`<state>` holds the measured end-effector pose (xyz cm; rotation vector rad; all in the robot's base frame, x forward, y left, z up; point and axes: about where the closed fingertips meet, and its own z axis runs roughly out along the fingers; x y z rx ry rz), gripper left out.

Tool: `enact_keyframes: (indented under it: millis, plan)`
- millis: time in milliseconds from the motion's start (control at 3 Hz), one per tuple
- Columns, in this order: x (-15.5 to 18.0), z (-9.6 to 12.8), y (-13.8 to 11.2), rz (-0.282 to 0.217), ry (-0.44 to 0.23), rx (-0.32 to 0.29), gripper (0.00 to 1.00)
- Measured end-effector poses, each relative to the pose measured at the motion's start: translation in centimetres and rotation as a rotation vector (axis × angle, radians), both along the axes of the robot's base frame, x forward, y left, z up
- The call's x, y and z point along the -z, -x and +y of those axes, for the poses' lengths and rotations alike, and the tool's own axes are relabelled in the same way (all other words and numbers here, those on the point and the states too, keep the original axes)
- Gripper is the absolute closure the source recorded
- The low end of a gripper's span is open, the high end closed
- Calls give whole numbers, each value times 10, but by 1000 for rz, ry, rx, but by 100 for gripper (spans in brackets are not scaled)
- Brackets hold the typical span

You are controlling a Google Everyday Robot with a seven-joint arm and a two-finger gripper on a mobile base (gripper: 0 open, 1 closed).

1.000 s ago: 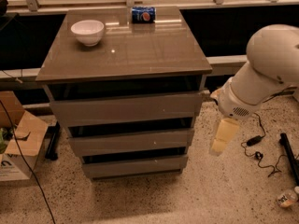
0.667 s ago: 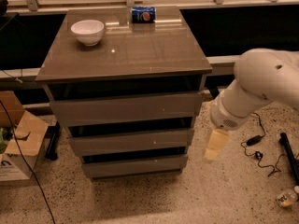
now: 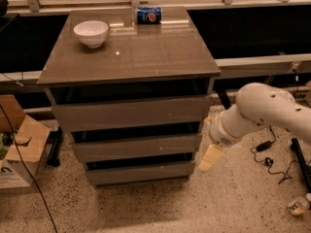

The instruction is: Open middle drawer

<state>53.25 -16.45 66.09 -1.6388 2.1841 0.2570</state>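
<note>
The middle drawer [image 3: 138,147] is the second front down beneath the bench's [image 3: 131,57] front edge. The gripper [image 3: 211,157] hangs low off the front-right corner, just beside that drawer's right end. It is open.

Middle drawer [image 3: 136,147], jaws (cream) just beside its right end
</note>
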Motion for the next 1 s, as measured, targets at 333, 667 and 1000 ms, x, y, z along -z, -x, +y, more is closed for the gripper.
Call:
enact_keyframes:
  millis: [333,667,1000]
  plan:
    - [33,7,-16,6,-76,0,0]
    - [42,8,-16,16,-85,-1,0]
    - [51,15,-21,-5,-102,33,0]
